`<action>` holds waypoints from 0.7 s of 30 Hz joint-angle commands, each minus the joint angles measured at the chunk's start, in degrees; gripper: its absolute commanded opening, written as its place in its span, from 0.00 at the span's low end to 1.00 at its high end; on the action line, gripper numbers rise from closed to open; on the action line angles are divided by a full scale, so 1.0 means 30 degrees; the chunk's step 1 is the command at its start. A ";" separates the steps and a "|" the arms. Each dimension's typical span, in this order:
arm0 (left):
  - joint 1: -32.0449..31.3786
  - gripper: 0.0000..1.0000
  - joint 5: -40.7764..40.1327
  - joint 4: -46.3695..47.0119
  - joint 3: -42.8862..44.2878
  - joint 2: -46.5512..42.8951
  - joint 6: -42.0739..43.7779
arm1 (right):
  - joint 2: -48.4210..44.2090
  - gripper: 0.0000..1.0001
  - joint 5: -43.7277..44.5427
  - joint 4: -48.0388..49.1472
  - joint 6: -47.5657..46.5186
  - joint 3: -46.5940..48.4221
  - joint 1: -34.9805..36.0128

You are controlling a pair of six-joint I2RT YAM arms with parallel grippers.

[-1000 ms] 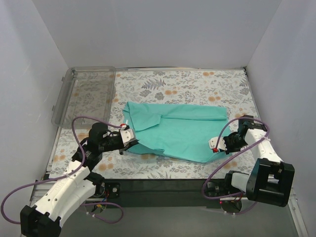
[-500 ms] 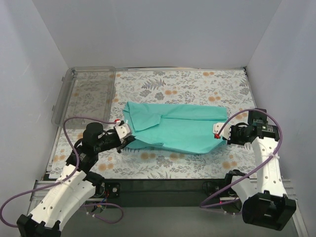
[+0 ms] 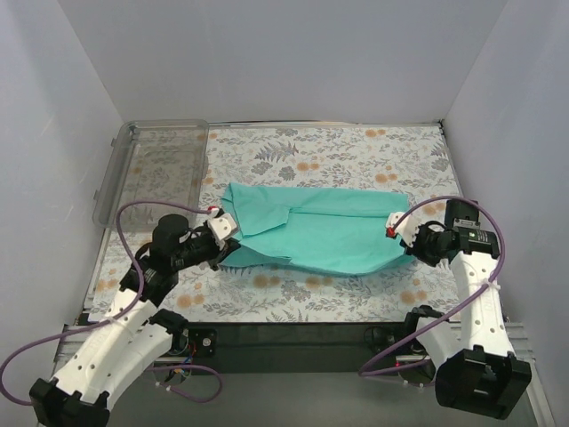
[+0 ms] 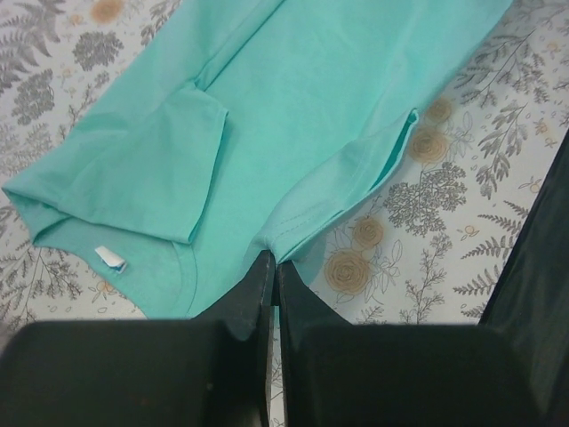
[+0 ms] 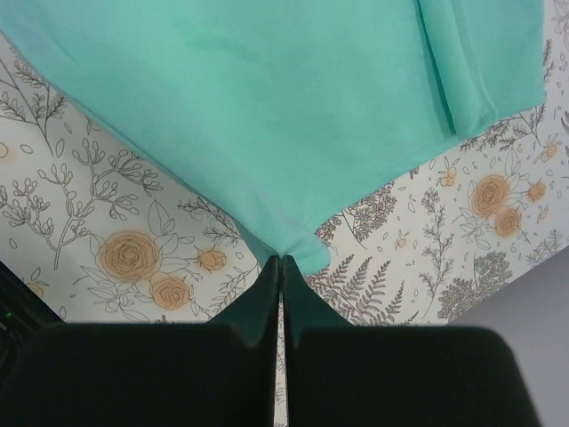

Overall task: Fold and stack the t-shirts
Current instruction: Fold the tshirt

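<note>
A single teal-green t-shirt (image 3: 316, 227) lies partly folded across the middle of the floral table. My left gripper (image 3: 224, 252) is shut on its near left edge; in the left wrist view the jaws (image 4: 273, 262) pinch the hem of the t-shirt (image 4: 293, 107), and a folded sleeve and a white neck label show. My right gripper (image 3: 402, 242) is shut on the near right corner; in the right wrist view the jaws (image 5: 281, 260) pinch that corner of the t-shirt (image 5: 293, 89), lifted off the table.
A clear plastic bin (image 3: 151, 169) stands at the back left. White walls enclose the table on three sides. The floral table surface (image 3: 356, 151) shows behind and in front of the shirt.
Both grippers have lifted the shirt's near edge higher. The near strip of table that the shirt covered now shows.
</note>
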 commanded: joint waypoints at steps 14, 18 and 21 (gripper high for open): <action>0.0003 0.00 -0.2391 0.2482 0.2079 0.6479 0.1935 | 0.3594 0.01 0.1225 0.4516 0.3935 -0.0464 -0.0804; 0.0004 0.00 -0.2625 0.3099 0.2430 0.7684 0.2432 | 0.3683 0.01 0.1488 0.4808 0.4111 -0.0902 -0.0950; 0.0004 0.00 -0.3122 0.3714 0.2694 0.8240 0.2783 | 0.3595 0.01 0.1518 0.4926 0.4199 -0.1079 -0.1039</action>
